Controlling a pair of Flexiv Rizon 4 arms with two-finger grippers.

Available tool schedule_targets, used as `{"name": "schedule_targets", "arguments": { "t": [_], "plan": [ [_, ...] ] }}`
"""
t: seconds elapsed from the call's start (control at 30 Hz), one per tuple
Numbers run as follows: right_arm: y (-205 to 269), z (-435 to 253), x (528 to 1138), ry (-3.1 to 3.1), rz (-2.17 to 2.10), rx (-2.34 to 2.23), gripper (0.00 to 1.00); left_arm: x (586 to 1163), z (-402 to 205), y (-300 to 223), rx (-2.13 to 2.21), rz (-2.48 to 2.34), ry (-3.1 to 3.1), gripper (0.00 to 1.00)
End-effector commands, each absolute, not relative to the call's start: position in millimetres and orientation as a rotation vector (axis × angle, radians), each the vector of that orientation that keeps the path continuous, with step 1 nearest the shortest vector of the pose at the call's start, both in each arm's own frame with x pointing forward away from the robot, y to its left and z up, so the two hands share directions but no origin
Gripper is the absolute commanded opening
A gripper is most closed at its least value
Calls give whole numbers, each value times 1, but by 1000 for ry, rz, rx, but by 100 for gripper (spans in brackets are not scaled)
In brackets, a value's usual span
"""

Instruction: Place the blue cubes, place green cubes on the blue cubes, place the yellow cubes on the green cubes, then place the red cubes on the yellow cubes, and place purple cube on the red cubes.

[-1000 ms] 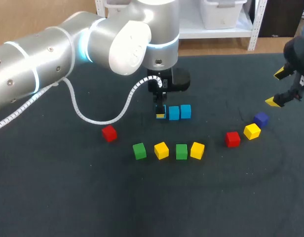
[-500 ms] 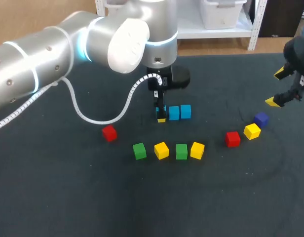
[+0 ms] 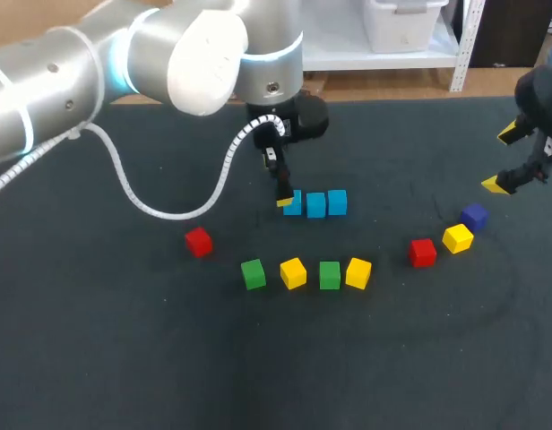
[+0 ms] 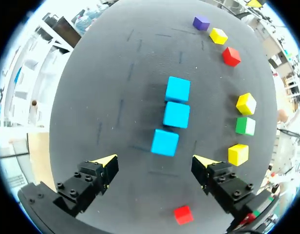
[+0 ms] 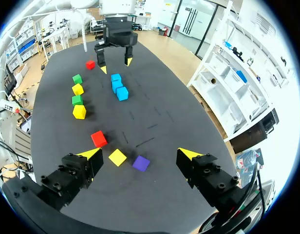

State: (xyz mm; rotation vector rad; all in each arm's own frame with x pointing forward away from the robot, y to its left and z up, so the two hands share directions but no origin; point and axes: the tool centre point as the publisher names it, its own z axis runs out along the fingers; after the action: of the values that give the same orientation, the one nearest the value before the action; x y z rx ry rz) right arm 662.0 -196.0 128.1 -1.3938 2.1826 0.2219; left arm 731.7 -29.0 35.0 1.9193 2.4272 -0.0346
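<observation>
Three blue cubes lie in a row on the dark table, the leftmost (image 3: 294, 205) (image 4: 164, 142), the middle one (image 3: 315, 204) (image 4: 177, 114) and the right one (image 3: 337, 202) (image 4: 178, 89). My left gripper (image 3: 281, 190) (image 4: 155, 165) hangs open just above and behind the leftmost blue cube, not touching it. In front of the row sit a green cube (image 3: 253, 273), a yellow cube (image 3: 293, 272), a second green cube (image 3: 329, 274) and a second yellow cube (image 3: 358, 272). My right gripper (image 3: 513, 161) (image 5: 140, 154) stands open and empty at the far right, above the purple cube (image 3: 474, 216) (image 5: 140, 163).
A lone red cube (image 3: 198, 241) (image 4: 183, 214) lies to the left of the front row. At the right, a red cube (image 3: 422, 253) (image 5: 98, 138) and a yellow cube (image 3: 457, 238) (image 5: 117, 157) sit beside the purple one.
My left gripper has opened, let go of the leftmost blue cube on the table, and risen up and back. The right arm has not moved.
</observation>
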Motion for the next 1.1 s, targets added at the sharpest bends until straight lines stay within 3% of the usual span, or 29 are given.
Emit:
{"name": "schedule_targets", "arguments": {
  "t": [0.03, 0.67, 1.1],
  "plan": [
    [-196, 127, 663, 2182, 226, -1395, 100, 708, 48, -15, 1847, 29, 2402, 100],
    [-196, 127, 663, 2182, 226, -1395, 100, 647, 47, -2, 1618, 187, 2498, 100],
    [-196, 127, 663, 2182, 226, -1395, 100, 620, 37, 18, 1754, 134, 2457, 100]
  ]
}}
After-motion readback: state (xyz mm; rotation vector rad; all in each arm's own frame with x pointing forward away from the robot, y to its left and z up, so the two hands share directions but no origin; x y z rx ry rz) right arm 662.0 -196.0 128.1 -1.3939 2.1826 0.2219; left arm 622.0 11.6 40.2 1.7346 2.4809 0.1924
